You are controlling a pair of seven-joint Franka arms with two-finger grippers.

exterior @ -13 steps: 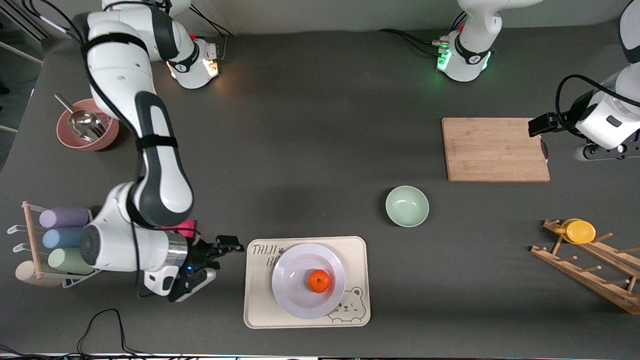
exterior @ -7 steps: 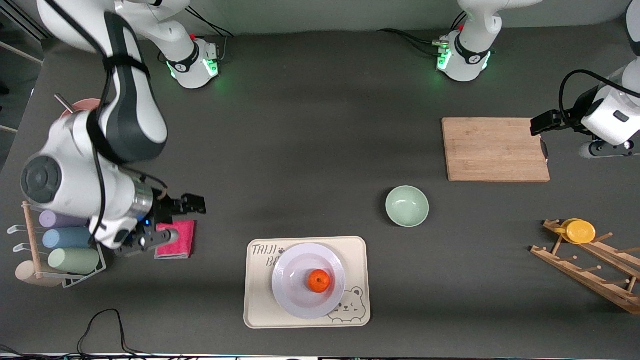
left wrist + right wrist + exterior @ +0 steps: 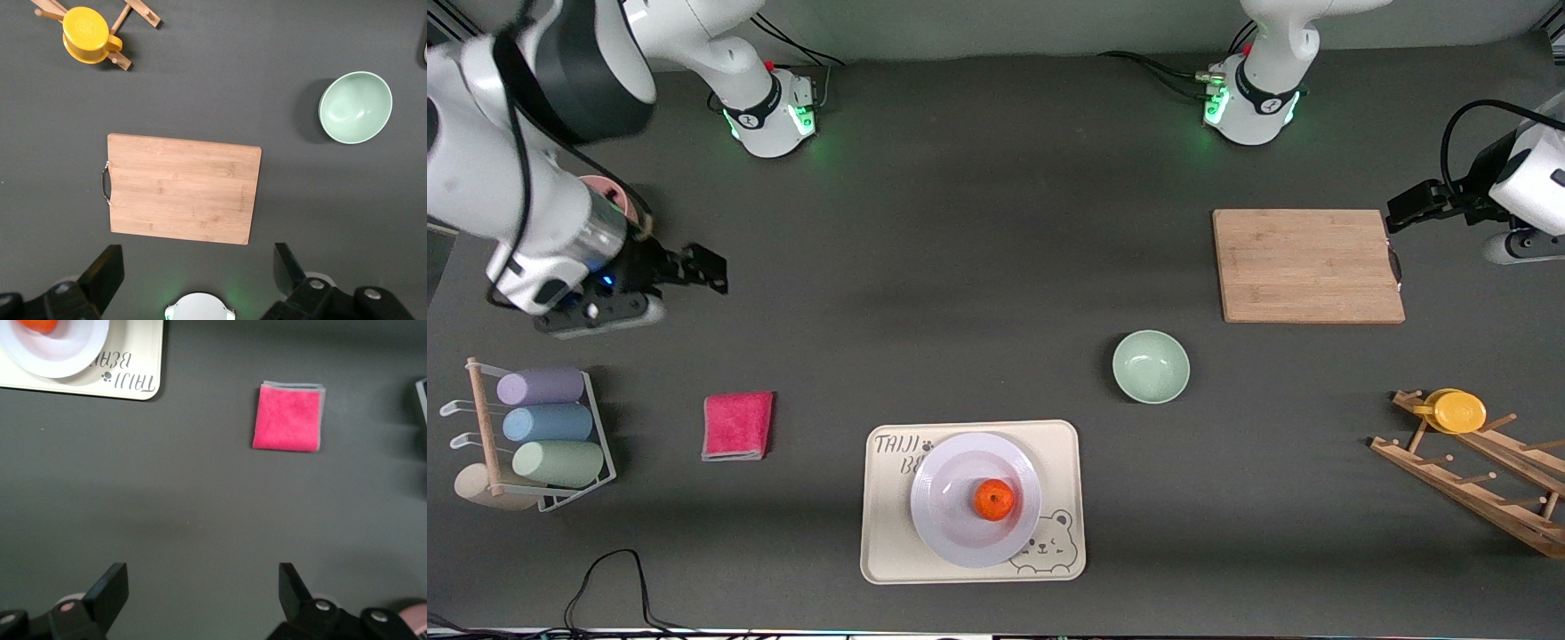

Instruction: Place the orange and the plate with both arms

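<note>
- Both jaws wide, nothing held: right gripper [image 3: 694,289] raised at the frame's upper left, left gripper [image 3: 1449,218] at the upper right edge.
- Orange [image 3: 994,500] sits on plate [image 3: 947,524], on the tray [image 3: 889,556], lower centre.

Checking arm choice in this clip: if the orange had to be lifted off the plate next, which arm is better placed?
Probably the right. Its gripper hangs open toward the tray's end; the orange sits on the plate. The left gripper, also open, is beside the cutting board.

bright-orange orange [image 3: 994,500], white plate [image 3: 947,524], cream bear-printed tray [image 3: 1063,444]
</note>
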